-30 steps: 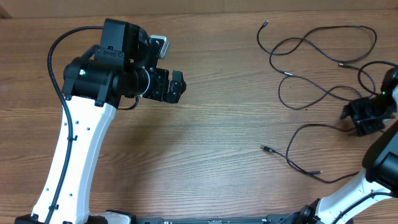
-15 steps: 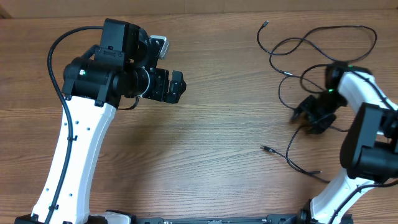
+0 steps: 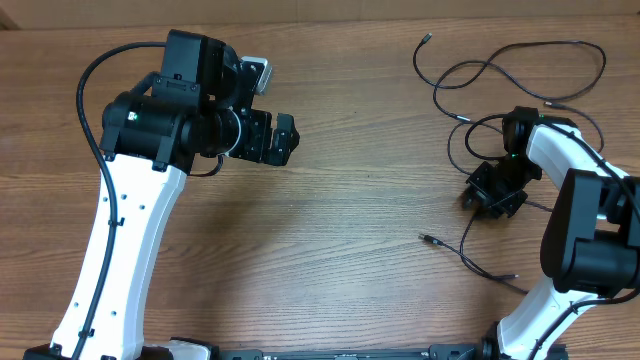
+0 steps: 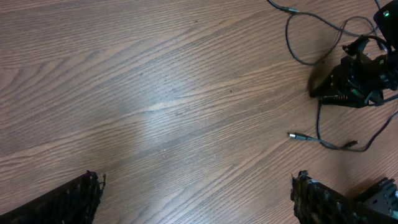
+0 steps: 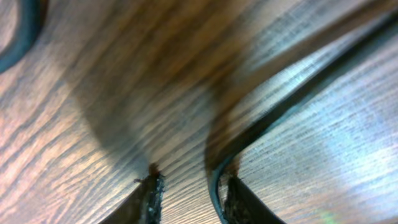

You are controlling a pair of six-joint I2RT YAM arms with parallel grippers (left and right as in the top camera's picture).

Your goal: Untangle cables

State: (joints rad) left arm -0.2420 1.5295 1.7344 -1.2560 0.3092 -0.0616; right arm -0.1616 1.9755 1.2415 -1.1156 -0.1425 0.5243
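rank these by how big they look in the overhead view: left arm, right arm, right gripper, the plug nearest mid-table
1. left arm, largest, though it may sit nearer the camera
2. right arm, partly cut off by the frame edge
3. right gripper
4. plug, tiny

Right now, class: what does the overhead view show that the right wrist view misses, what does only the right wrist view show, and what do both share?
Only overhead: the left arm, the plug ends and the cables in their whole spread. Only right wrist: a close look at the right fingers close to the wood, one cable lying between them. Both: the wooden table and black cable.
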